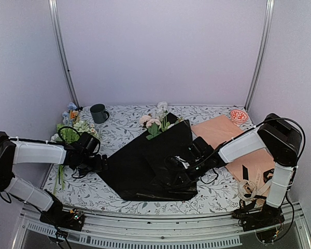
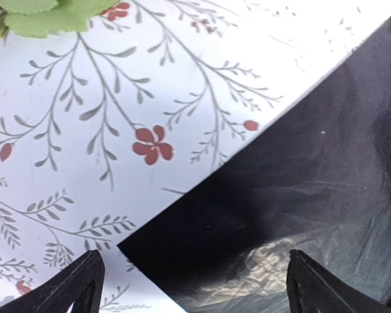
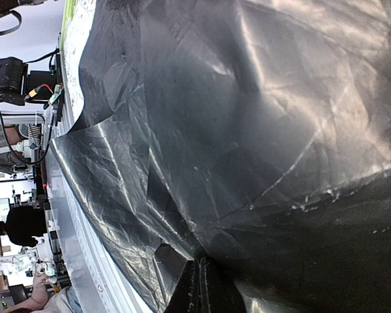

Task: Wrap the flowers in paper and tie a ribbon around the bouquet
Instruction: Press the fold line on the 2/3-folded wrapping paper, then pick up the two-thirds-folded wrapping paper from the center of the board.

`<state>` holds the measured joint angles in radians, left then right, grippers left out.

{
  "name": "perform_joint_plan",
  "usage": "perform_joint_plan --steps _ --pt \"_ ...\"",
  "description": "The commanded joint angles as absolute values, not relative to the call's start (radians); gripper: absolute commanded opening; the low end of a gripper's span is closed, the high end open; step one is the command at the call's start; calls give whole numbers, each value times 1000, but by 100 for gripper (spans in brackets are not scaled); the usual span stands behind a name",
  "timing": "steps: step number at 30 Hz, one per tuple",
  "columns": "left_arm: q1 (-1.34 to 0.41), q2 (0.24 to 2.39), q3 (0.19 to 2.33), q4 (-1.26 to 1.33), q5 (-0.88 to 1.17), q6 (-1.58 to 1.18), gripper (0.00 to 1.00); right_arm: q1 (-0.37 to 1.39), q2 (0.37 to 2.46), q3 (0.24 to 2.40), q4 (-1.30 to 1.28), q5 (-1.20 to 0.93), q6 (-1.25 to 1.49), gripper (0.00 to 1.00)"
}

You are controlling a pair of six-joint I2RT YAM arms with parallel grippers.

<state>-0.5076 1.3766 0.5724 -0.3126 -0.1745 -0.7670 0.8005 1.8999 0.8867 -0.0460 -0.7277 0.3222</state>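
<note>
Nearest the lens, the left gripper [image 2: 194, 274] stood with its fingers [image 2: 85, 282] spread wide and nothing between them. The left corner of the black paper [image 2: 280, 195] lay flat on the floral surface [image 2: 85, 98] just ahead of that gap, far nearer this gripper than the other, with the sheet stretching rightward from it. The right gripper [image 1: 172, 175] rested on the sheet's near right part, fingers pressed together; whether they nipped a fold could not be told. The flowers [image 1: 155, 123] poked from the paper's far edge, blooms pointing away from the arms, stems hidden beneath, long axis apparently near-to-far. The cream ribbon [image 1: 251, 188] lay well apart at the right.
</note>
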Motion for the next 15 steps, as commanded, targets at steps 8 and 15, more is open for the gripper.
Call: perform_joint_plan --steps 8,15 --pt "-515 1563 515 5 219 -696 86 805 1935 875 -130 -661 299 0" --pt "-580 1643 557 127 354 -703 70 805 1943 878 -130 -661 301 0"
